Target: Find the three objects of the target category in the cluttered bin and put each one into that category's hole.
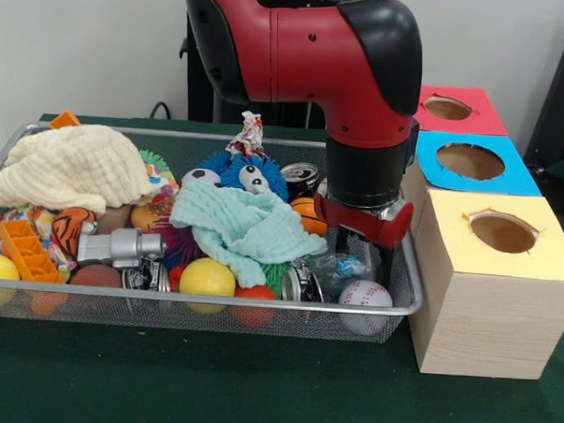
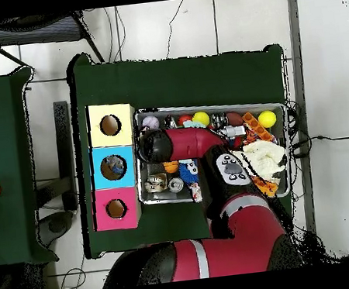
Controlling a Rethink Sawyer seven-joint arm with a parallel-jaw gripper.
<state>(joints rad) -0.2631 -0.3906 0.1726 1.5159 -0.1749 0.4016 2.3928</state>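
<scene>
You see hand (image 1: 365,245) low in wire bin (image 1: 404,306), end nearest boxes, behind baseball (image 1: 364,296); can't tell if fingers wide or narrow. Front view shows teal cloth (image 1: 244,227), cream cloth (image 1: 73,165), yellow ball (image 1: 207,277), blue googly-eyed toy (image 1: 251,175). Overhead view: arm (image 2: 201,144) covers most of teal cloth, but all three holes visible: yellow box (image 2: 111,125), blue box (image 2: 113,167), pink box (image 2: 115,209). No readable writing.

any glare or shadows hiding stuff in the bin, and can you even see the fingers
Front view: even light, no strong glare; the arm blocks the back right of the bin, and the gripper sinks into clutter, so its state is unclear. Overhead view: the arm covers the bin's middle, hiding the gripper.
</scene>
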